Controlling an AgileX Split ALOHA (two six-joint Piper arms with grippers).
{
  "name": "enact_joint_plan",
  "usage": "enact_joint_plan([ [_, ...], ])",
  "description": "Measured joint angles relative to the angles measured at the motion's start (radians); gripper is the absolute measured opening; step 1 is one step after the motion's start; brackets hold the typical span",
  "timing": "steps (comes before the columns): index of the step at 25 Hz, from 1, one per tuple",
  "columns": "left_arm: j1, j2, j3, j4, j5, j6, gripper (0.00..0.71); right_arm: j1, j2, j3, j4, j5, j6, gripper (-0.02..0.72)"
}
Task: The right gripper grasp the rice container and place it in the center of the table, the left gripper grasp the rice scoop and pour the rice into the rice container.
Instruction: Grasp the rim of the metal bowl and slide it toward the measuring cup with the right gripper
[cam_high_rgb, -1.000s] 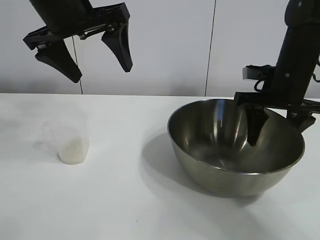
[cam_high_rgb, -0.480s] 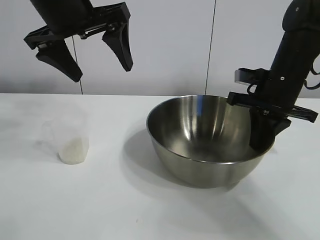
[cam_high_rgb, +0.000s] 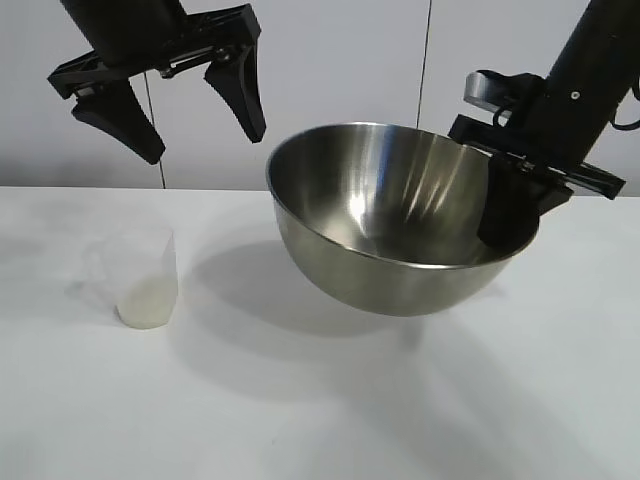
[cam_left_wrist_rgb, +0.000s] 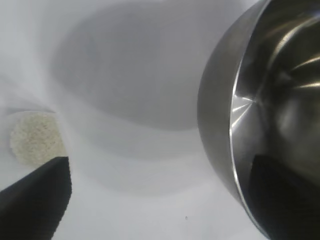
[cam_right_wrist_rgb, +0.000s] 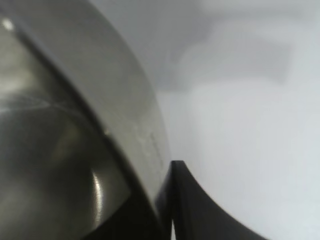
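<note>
**Aloft: steel bowl hangs tilted above the desk**

Clearly off the white desk (cam_high_rgb: 300, 420), the rice container (cam_high_rgb: 385, 215) hangs in the air at the middle-right of the exterior view, its shadow spread on the surface beneath it. It is tilted, the open mouth turned toward the camera and the right side, so the brushed inside shows. The right hand (cam_high_rgb: 510, 215) is clenched on the container's right rim, one finger inside the wall and one outside; the right wrist view shows the thin steel wall (cam_right_wrist_rgb: 125, 130) pinched at the dark fingertip (cam_right_wrist_rgb: 190, 210).

Well apart, at the desk's left, the rice scoop (cam_high_rgb: 140, 275) stands upright with a low layer of rice (cam_high_rgb: 145, 305) in its bottom; from the left wrist view the grains (cam_left_wrist_rgb: 36, 137) show as a pale round patch. The left hand (cam_high_rgb: 195, 120) hovers high above the scoop, its two pointed fingers spread wide and released, touching nothing. One finger (cam_left_wrist_rgb: 32, 200) reaches into that wrist view just beside the scoop, with the container's outer wall (cam_left_wrist_rgb: 217, 115) filling the opposite side.
</note>
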Motion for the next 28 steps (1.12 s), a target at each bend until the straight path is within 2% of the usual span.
enact_joint_plan([
  [10, 0.0, 0.0, 0.0, 0.0, 0.0, 0.0, 0.694, 0.139, 0.018, 0.0, -0.007, -0.112, 0.103, 0.01],
  [16, 0.0, 0.0, 0.0, 0.0, 0.0, 0.0, 0.694, 0.15, 0.096, 0.002, -0.018, -0.114, 0.168, 0.01],
  [24, 0.0, 0.0, 0.0, 0.0, 0.0, 0.0, 0.694, 0.15, 0.108, 0.003, -0.017, -0.111, 0.194, 0.012],
  [28, 0.0, 0.0, 0.0, 0.0, 0.0, 0.0, 0.694, 0.15, 0.108, 0.003, -0.016, -0.115, 0.21, 0.061],
])
